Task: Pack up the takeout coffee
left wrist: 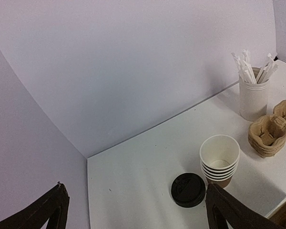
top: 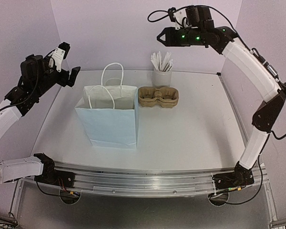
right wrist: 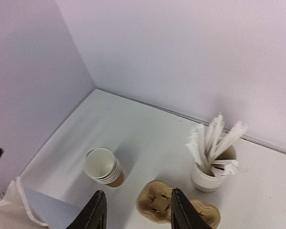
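Observation:
No single lidded cup of takeout coffee shows in any view. A nested stack of brown paper cups (left wrist: 219, 160), white inside, stands near the table's back left; it also shows in the right wrist view (right wrist: 103, 167). A black lid lies beside it. In the top view the light blue paper bag (top: 109, 117) hides both. My left gripper (top: 72, 76) is open and empty, raised left of the bag, its fingers (left wrist: 229, 210) wide apart. My right gripper (top: 162, 36) is open and empty, high above the table's back, over the carrier.
A brown pulp cup carrier (top: 158, 96) lies right of the bag and shows in the wrist views (left wrist: 271, 134) (right wrist: 176, 207). A white cup of wrapped straws (top: 162, 71) stands behind it (right wrist: 210, 169). Walls close the back and both sides.

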